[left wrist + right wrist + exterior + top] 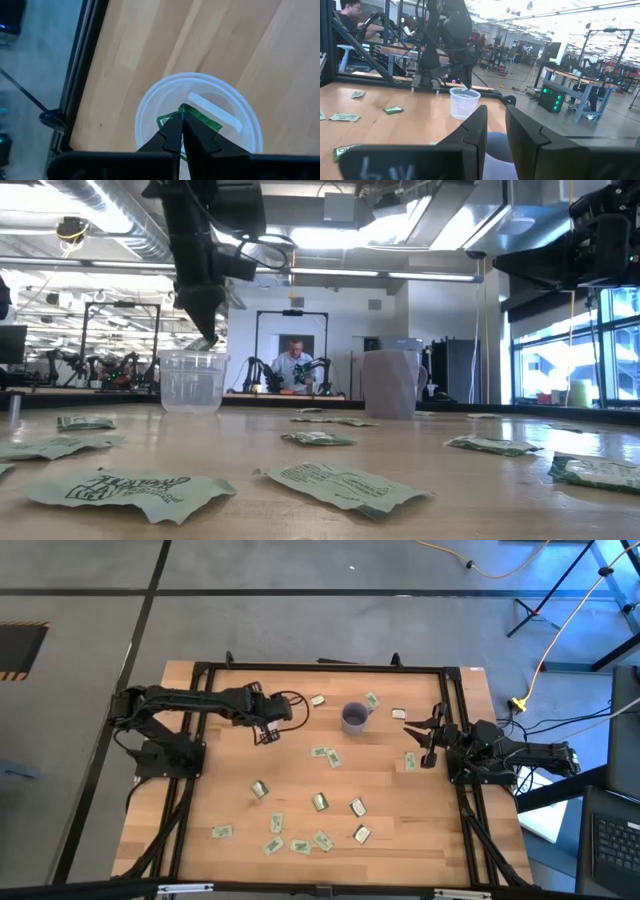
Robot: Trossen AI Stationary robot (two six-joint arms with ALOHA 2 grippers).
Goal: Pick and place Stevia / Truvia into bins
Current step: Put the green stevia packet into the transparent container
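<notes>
Left hand (181,119) pinched shut on a green packet (202,119), directly above the clear cup (150,105), right hand (428,732) part-open, empty.

The wooden table (300,790) sits inside a black metal frame (320,667) on a grey floor. Beyond the table's far right corner, a yellow cable (545,650) snakes across that floor, with tripod legs (560,590) nearby. Behind the table, a seated person (294,367) faces it, and overhead ceiling lights (400,225) glow. Off to the table's side, green lamps shine on a box (553,98).
</notes>
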